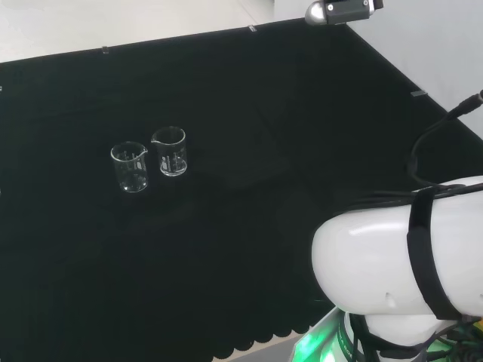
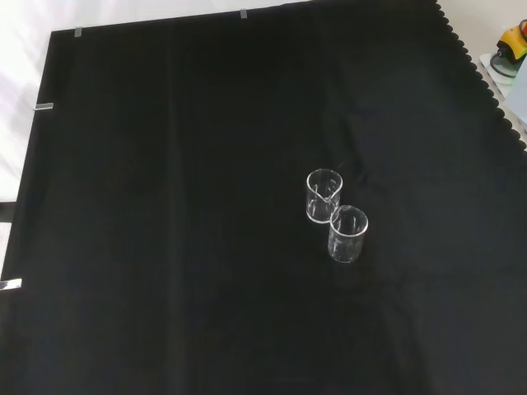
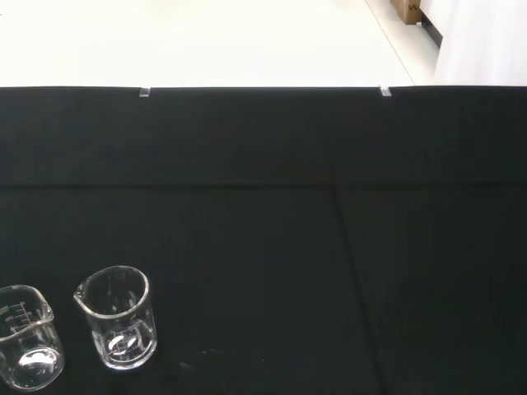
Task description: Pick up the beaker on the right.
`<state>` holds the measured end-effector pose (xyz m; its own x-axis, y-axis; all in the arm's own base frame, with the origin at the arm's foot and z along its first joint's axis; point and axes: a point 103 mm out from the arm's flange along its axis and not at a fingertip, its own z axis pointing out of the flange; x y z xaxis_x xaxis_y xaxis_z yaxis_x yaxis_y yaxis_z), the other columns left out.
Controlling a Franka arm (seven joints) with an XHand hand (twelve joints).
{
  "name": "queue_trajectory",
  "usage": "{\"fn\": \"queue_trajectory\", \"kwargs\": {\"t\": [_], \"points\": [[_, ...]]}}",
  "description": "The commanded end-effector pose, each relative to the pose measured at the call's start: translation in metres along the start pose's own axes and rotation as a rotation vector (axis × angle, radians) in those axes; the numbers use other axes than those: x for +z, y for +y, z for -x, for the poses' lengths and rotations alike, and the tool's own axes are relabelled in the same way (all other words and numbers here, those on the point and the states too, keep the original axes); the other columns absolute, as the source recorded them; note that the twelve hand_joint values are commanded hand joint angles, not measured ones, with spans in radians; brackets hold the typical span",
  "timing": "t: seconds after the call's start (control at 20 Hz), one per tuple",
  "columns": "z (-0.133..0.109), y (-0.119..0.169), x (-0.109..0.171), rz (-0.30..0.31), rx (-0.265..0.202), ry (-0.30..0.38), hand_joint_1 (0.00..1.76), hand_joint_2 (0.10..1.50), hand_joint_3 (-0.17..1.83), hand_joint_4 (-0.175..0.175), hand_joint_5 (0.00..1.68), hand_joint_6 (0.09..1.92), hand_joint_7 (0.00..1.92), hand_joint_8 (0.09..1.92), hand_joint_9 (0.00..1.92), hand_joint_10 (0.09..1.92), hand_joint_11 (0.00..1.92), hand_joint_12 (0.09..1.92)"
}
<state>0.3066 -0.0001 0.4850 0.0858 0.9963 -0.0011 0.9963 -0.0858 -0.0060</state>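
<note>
Two small clear glass beakers stand upright and close together on the black cloth, both empty as far as I can see. In the head view one beaker point(image 1: 170, 151) stands to the right and slightly farther back, the other beaker point(image 1: 130, 167) to its left. In the front view the first beaker point(image 2: 324, 196) is the higher one, and the second beaker point(image 2: 347, 234) sits just below and to its right, nearly touching it. The wrist view has both at some distance: the spouted beaker point(image 3: 118, 317) and its neighbour point(image 3: 25, 337), which is cut by the frame edge.
The arm's white link point(image 1: 400, 264) fills the head view's lower right corner. Black cloth point(image 2: 206, 206) spreads wide around the beakers, with a scalloped edge point(image 2: 486, 82) at the front view's right. A yellow and green object point(image 2: 510, 45) lies off the cloth there.
</note>
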Motion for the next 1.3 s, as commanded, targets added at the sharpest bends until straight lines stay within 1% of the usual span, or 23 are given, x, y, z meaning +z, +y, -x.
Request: {"fn": "queue_trajectory", "kwargs": {"t": [0.05,0.15,0.35,0.5,1.05,1.3], "points": [[-0.008,-0.012,-0.001,0.033,-0.013,0.011,0.06,1.18,0.72,-0.012,0.33,0.11,0.29,0.09,0.38,0.09,0.0,0.89],[-0.013,-0.015,-0.001,0.039,-0.018,0.015,0.07,1.18,0.72,-0.016,0.35,0.12,0.31,0.09,0.39,0.09,0.0,0.88],[-0.009,-0.013,0.001,0.037,-0.017,0.023,0.08,1.18,0.72,-0.017,0.36,0.12,0.32,0.09,0.39,0.09,0.0,0.88],[-0.014,-0.015,0.001,0.042,-0.015,0.014,0.08,1.18,0.72,-0.017,0.36,0.12,0.32,0.09,0.39,0.09,0.0,0.88],[-0.015,-0.013,0.005,0.036,-0.009,0.007,0.08,1.18,0.72,-0.017,0.37,0.11,0.32,0.09,0.39,0.09,0.0,0.88],[-0.011,-0.006,0.014,0.01,-0.005,0.024,0.09,1.17,0.72,-0.017,0.37,0.11,0.32,0.09,0.39,0.09,0.0,0.88]]}}
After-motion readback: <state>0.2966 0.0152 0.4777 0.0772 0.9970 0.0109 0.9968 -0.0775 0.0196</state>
